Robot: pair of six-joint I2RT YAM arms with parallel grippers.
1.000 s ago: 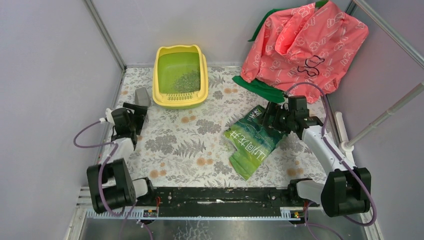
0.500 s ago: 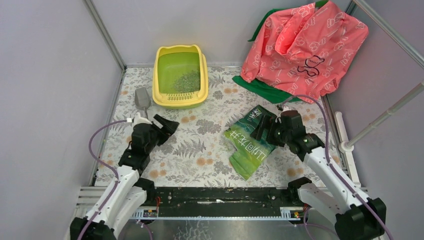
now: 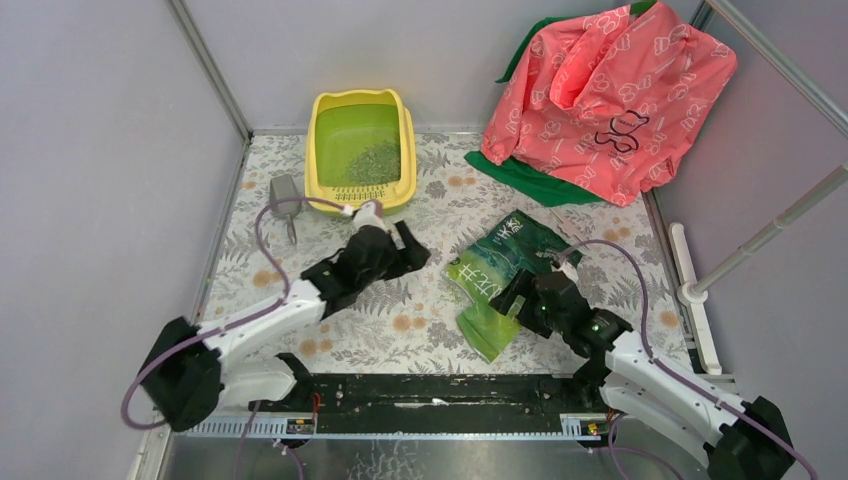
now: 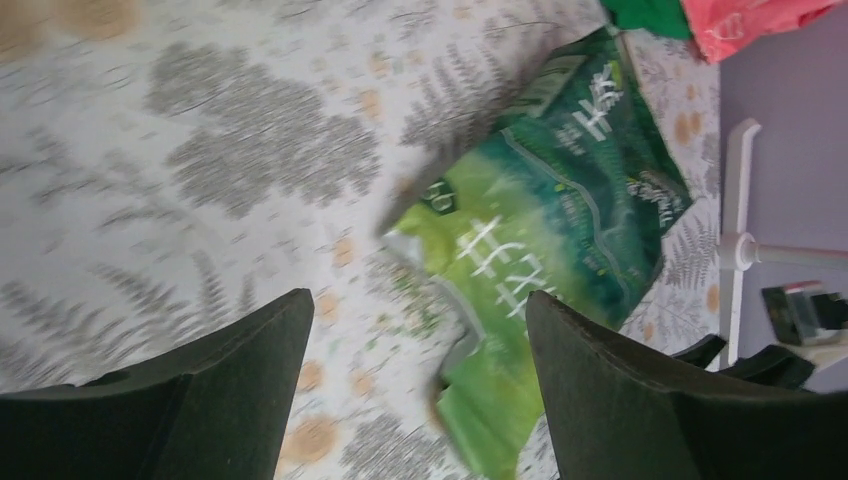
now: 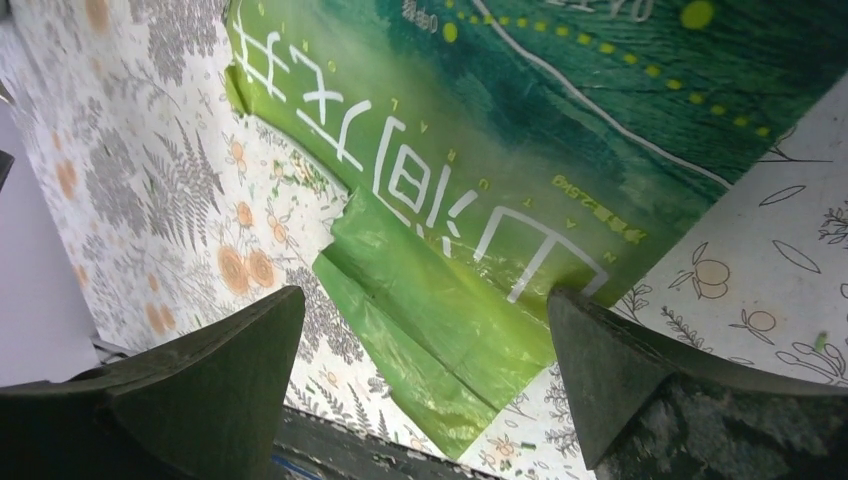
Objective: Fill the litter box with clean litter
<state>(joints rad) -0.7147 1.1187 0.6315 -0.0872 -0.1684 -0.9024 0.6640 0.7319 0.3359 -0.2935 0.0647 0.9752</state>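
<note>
The yellow litter box [image 3: 325, 180] stands at the back of the mat, with a patch of green-grey clean litter [image 3: 372, 162] on its green floor. A glossy green bag [image 3: 505, 275] with white lettering lies flat at centre right. My left gripper [image 3: 413, 247] is open and empty just left of the bag's upper half; in the left wrist view the bag [image 4: 560, 220] lies ahead of the left gripper [image 4: 418, 300]. My right gripper [image 3: 508, 298] hangs open over the bag's near end, and in the right wrist view the bag [image 5: 500, 150] spans the right gripper [image 5: 425, 295].
A grey scoop [image 3: 285, 190] lies left of the litter box. A pink garment [image 3: 610, 90] on a green cloth [image 3: 525, 180] fills the back right corner. A few loose granules [image 5: 300, 175] lie on the mat beside the bag. A white pole [image 3: 770, 235] stands at the right.
My left arm has swung from the left edge near the scoop across to the middle, beside the bag. My right arm has drawn back from the bag's far end to its near end.
</note>
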